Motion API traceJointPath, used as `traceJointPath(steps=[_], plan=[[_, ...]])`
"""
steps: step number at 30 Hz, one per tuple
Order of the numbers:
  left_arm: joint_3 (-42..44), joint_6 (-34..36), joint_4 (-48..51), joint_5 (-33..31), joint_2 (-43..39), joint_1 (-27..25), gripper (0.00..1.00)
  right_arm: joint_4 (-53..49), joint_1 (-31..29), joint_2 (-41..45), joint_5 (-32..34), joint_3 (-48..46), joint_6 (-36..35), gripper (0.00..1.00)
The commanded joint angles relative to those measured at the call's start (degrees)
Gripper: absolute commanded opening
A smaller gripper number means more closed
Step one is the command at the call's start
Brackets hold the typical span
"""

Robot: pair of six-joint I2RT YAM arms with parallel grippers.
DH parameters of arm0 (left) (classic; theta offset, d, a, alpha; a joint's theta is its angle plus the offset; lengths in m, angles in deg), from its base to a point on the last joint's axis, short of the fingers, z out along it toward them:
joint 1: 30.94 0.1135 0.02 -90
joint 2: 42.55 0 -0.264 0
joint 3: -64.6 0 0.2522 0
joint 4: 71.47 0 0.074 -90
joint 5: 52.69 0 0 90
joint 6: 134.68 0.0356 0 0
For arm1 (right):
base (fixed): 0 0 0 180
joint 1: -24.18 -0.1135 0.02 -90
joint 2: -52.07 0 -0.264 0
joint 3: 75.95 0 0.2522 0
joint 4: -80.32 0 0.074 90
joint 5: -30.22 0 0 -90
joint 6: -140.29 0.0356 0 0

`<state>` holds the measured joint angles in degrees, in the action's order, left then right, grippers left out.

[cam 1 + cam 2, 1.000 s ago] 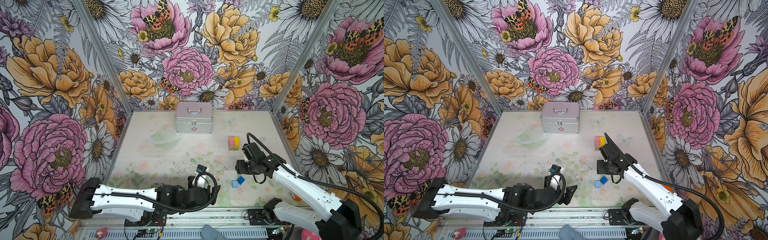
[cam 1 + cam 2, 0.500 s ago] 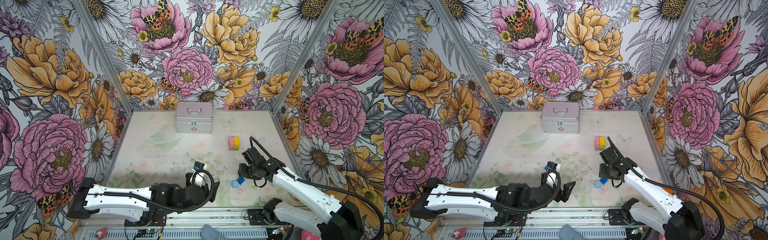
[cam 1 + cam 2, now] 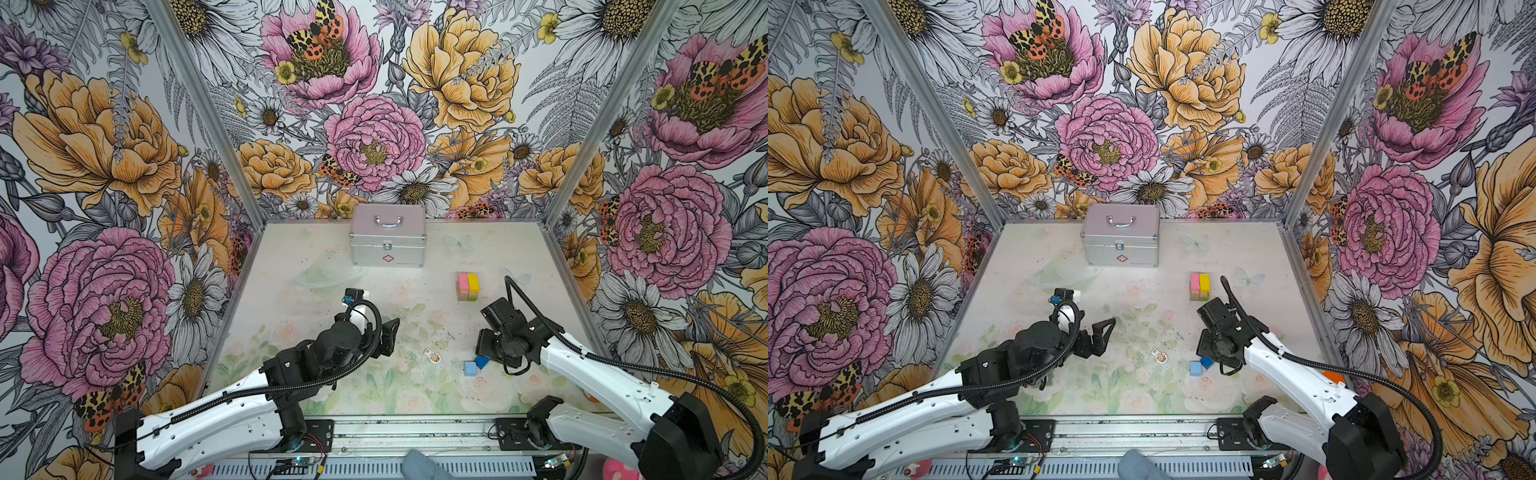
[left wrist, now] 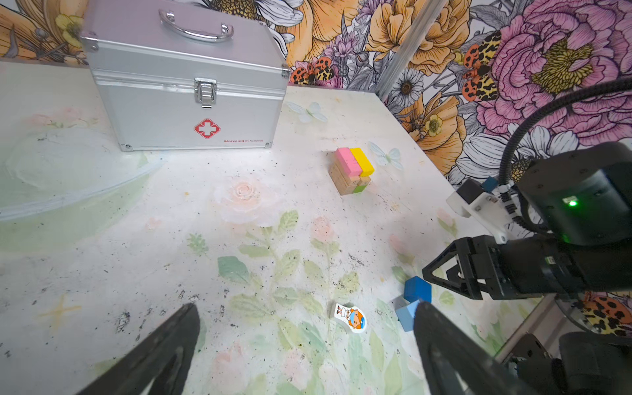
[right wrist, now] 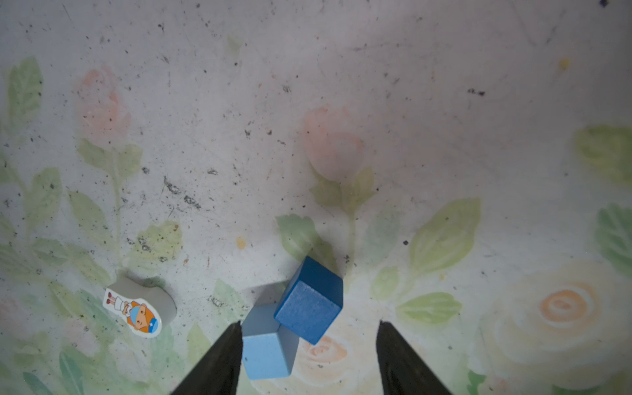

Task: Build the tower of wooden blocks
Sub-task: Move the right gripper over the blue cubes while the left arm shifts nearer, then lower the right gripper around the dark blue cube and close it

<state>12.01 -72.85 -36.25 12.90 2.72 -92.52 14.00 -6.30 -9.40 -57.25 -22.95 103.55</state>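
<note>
The tower's start [image 3: 468, 286] [image 3: 1200, 286] [image 4: 352, 169] is a low stack at the right rear, pink and yellow blocks on tan and green ones. A dark blue cube [image 5: 309, 299] [image 3: 482, 361] [image 4: 417, 289] sits skewed against a light blue cube [image 5: 266, 352] [image 3: 1195, 368] near the front. My right gripper [image 5: 309, 328] is open and low over them. The dark blue cube lies between its fingers, and one finger is near the light blue cube. A flat cartoon figure piece [image 3: 432, 355] [image 4: 351, 317] [image 5: 136, 313] lies to their left. My left gripper [image 3: 388, 336] [image 4: 304, 307] hangs open and empty further left.
A silver metal case [image 3: 387, 241] [image 4: 191, 85] with a red cross stands at the back centre. Flowered walls close in the table [image 3: 316, 374] on three sides. A metal rail [image 3: 415, 432] runs along the front edge.
My right gripper has come down a little over the two blue cubes. The left arm has moved well to the rear and left; its gripper stays open.
</note>
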Motion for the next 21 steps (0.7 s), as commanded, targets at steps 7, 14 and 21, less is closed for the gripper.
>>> traceJointPath(steps=[7, 14, 21], plan=[[-3.57, 7.83, -3.40, 12.89, 10.77, 0.74, 0.99, -0.97, -0.92, -0.40, -0.42, 0.39, 4.20, 0.65], [-6.88, 11.70, -0.02, 17.36, 12.75, 1.59, 0.99, -0.88, -1.81, -0.09, 0.04, 0.24, 5.17, 0.65], [-7.41, 13.46, -0.40, 19.46, 12.71, 3.44, 0.99, -0.96, -1.96, -0.26, -0.41, -0.53, 5.02, 0.65]])
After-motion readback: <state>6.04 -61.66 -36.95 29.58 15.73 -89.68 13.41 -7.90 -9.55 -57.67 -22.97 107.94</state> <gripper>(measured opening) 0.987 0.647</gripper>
